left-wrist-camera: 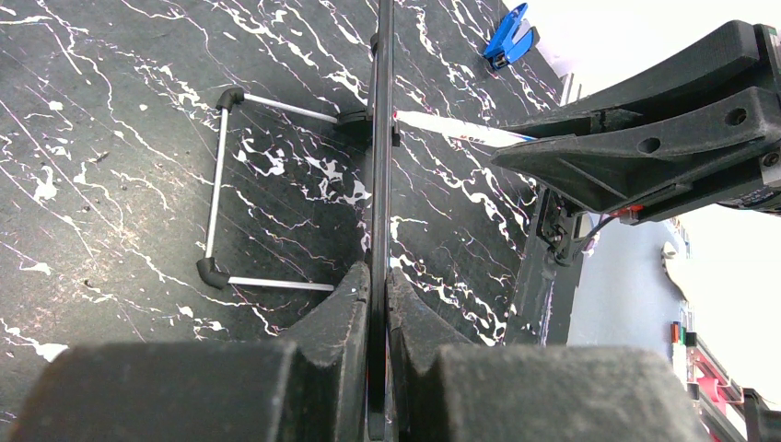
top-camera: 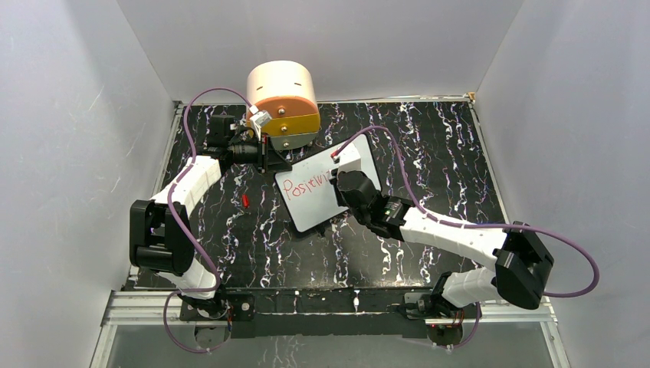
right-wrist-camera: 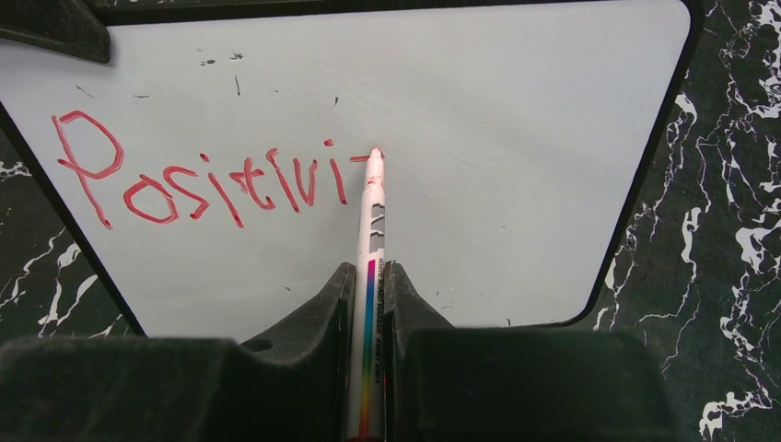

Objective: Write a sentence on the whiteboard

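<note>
Only the top view gives the whole layout. The whiteboard (top-camera: 316,213) stands near the middle of the table (top-camera: 429,153), with its face tilted up toward the camera. The round drawer unit (top-camera: 282,96) is at 11 o'clock from it. A small red piece (top-camera: 246,201) lies on the table at 9 o'clock, apart from the board. The left gripper (top-camera: 274,162) meets the board at its 10 o'clock corner, and the right gripper (top-camera: 343,186) reaches over the face from 4 o'clock.

The left wrist view sees the board edge-on, as a thin dark line pinched tight between the two left fingers. Only this view shows a wire stand (left-wrist-camera: 219,184) at the 9 o'clock side of the board, made of thin metal rods with black rounded corners. It also shows a blue clip (left-wrist-camera: 508,37) far off at 1 o'clock.

Only in the right wrist view can the lettering be read well. The sentence (right-wrist-camera: 203,180) is red, in thick, slightly uneven strokes, and reads "Positivi" plus one short dash. The marker (right-wrist-camera: 371,230) is a slim white tube with a rainbow stripe and a red-stained tip. The right fingers are closed narrowly on it, and its tip touches the board at that dash, at 3 o'clock from the last letter.

The board is flat and matte white, with rounded corners, a thin black rim and a few dark specks near its far edge. The table is black with white marble veins.
</note>
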You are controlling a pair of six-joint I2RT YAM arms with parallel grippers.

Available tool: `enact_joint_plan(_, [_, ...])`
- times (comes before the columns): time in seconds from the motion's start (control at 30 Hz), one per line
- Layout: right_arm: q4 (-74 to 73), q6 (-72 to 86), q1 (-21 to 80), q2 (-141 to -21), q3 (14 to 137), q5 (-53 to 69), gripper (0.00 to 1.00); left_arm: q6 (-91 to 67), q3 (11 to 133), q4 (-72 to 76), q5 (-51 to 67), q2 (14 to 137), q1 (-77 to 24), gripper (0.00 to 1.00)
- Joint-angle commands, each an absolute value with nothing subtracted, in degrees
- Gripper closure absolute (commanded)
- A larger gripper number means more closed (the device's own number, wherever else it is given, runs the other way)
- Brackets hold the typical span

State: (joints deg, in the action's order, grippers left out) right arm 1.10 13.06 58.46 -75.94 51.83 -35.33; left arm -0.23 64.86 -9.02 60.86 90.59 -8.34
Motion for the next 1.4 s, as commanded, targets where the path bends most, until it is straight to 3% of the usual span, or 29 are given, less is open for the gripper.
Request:
enact_joint_plan(0.0, [4.7, 12.0, 58.0, -74.9, 52.3, -35.1, 1.00, 1.1, 63.7, -12.8, 56.8, 92.0, -8.9, 1.00])
enact_joint_plan(0.77, [6.5, 10.4, 57.8, -77.5, 53.7, -35.0, 1.00, 1.0, 63.9, -12.8, 57.0, 92.2, -8.9, 1.00])
enact_joint_plan(1.37, [-4.1, 14.2, 57.8, -77.0, 53.7, -31.7, 1.00, 1.0, 63.8, -12.8, 57.0, 92.1, -8.9, 1.00])
